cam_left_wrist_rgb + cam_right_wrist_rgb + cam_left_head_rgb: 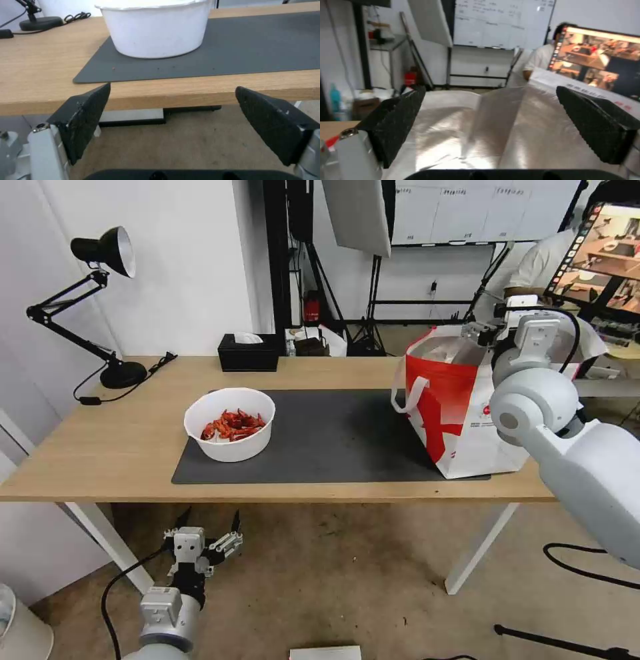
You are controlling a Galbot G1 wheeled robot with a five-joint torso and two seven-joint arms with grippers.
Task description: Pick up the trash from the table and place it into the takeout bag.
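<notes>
The white round bowl (230, 435) of red crayfish shells, part of the trash, stands on the left part of the dark grey mat (333, 437) on the light-wood table (120, 447). The left wrist view shows the bowl's (156, 27) wall close ahead, above the table's front edge (186, 96). My left gripper (207, 545) hangs open below that front edge, in front of the bowl, its pads (83, 122) holding nothing. The red-and-white takeout bag (460, 413) stands at the mat's right end. My right gripper (479, 331) is open over the bag's mouth, above its silver foil lining (493, 120).
A black tissue box (249, 353) sits at the table's back edge. A black desk lamp (100, 300) stands at the back left corner, its cord on the tabletop. A white bin (20, 633) is on the floor at the left. Cables lie on the floor at the right.
</notes>
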